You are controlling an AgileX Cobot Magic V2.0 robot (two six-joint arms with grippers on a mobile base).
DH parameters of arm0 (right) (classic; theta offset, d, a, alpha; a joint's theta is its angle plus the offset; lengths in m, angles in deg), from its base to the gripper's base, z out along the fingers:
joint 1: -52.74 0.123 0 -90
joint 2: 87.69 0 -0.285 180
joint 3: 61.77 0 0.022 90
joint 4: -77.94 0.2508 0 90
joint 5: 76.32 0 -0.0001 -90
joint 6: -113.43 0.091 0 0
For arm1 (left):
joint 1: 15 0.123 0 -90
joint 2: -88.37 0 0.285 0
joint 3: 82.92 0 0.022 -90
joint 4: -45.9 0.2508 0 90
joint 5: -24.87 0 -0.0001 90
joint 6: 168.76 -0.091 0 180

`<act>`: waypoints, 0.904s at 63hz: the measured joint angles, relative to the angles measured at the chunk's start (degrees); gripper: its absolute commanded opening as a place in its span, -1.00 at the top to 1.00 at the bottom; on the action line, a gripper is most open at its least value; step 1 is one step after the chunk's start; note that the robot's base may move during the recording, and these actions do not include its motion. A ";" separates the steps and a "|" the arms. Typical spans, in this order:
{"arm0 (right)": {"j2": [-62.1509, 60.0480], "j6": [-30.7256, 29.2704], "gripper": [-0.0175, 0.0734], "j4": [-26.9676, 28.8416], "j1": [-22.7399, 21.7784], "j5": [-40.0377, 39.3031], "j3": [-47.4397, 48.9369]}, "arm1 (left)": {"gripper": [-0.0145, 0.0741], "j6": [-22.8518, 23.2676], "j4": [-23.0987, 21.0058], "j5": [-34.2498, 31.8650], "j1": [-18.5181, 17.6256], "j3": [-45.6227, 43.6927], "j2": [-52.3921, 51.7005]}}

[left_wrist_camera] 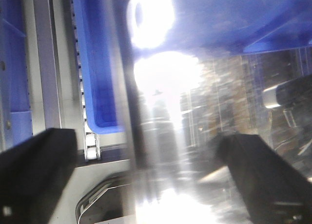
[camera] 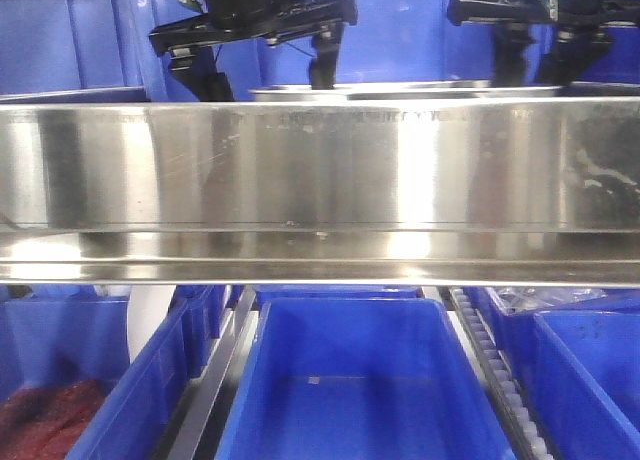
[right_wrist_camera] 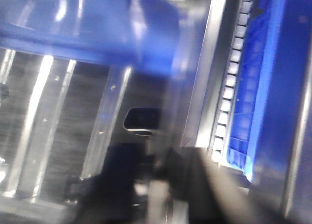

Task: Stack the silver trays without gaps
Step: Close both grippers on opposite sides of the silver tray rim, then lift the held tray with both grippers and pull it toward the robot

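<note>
Only the thin rim of a silver tray (camera: pixel 400 90) shows above the shelf rail in the front view. My left gripper (camera: pixel 255 75) hangs over its left end, open wide. In the left wrist view the left gripper (left_wrist_camera: pixel 146 185) straddles the tray's edge, one finger (left_wrist_camera: pixel 34 175) outside and the other (left_wrist_camera: pixel 265 180) over the shiny tray floor (left_wrist_camera: pixel 204 112). My right gripper (camera: pixel 540 70) is at the tray's right end. The right wrist view is blurred: the right gripper (right_wrist_camera: pixel 158 195) has its dark fingers close together on a pale metal strip of the tray (right_wrist_camera: pixel 73 117).
A broad brushed-steel rail (camera: pixel 320 180) blocks most of the front view. Deep blue bins (camera: pixel 360 390) sit below it, one on the left holding red material (camera: pixel 40 415). Roller tracks (camera: pixel 490 365) run between bins. A blue bin (left_wrist_camera: pixel 97 63) lies left of the tray, and a roller strip (right_wrist_camera: pixel 229 87) to its right.
</note>
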 measured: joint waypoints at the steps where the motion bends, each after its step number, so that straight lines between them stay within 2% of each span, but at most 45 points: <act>1: 0.00 0.20 0.51 0.00 0.00 0.00 0.00 | 0.05 0.00 0.00 0.10 0.00 0.00 0.00; 11: 0.00 0.47 0.49 0.40 -0.11 0.59 0.33 | 0.82 0.25 0.67 0.53 0.13 -0.22 0.00; 14: 0.00 0.56 0.49 0.30 -0.23 0.82 0.33 | 0.73 0.25 1.52 0.53 0.51 -0.21 0.00; 32: -0.88 0.83 0.49 0.30 -0.33 3.02 0.33 | 0.78 1.06 2.08 2.95 0.63 -2.01 0.04; 45: -4.56 1.40 0.49 0.19 -0.33 5.46 0.13 | 0.78 1.06 2.83 4.64 0.21 -6.59 0.26; 57: -8.24 2.13 0.49 -0.27 -0.33 7.96 0.13 | 0.77 0.81 5.60 4.64 -1.89 -7.72 -1.96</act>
